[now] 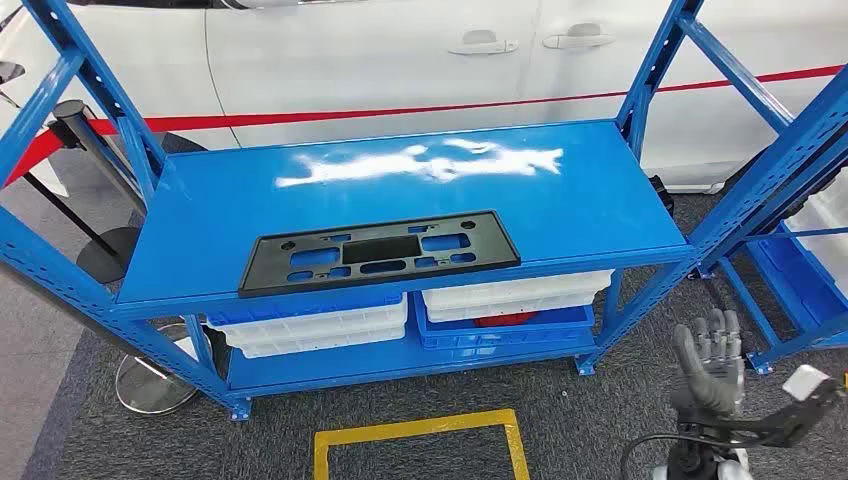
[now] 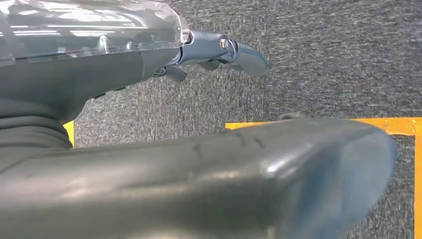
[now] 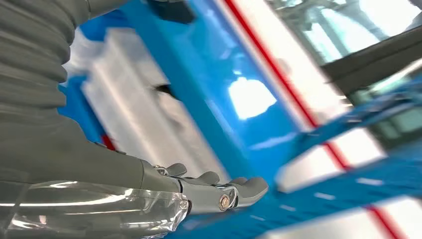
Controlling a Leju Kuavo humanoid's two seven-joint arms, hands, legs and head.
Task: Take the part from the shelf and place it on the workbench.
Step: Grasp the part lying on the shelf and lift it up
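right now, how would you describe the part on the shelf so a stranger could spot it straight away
Find the blue metal shelf standing in front of the white car. On its top level, near the front edge, lies a flat black plastic panel, long and rectangular. Unlike the white bins on the level below, it is dark, thin and full of cut-out holes.

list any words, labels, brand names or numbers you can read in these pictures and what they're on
There is no readable text in any view.
Black part on the blue shelf: no lettering shows, only cut-outs.
White bins below the shelf top: no labels show.
White car behind the shelf: a red stripe, no badge or plate.
Yellow floor marking: a plain outline, no characters.
Right wrist view: too blurred to read anything.
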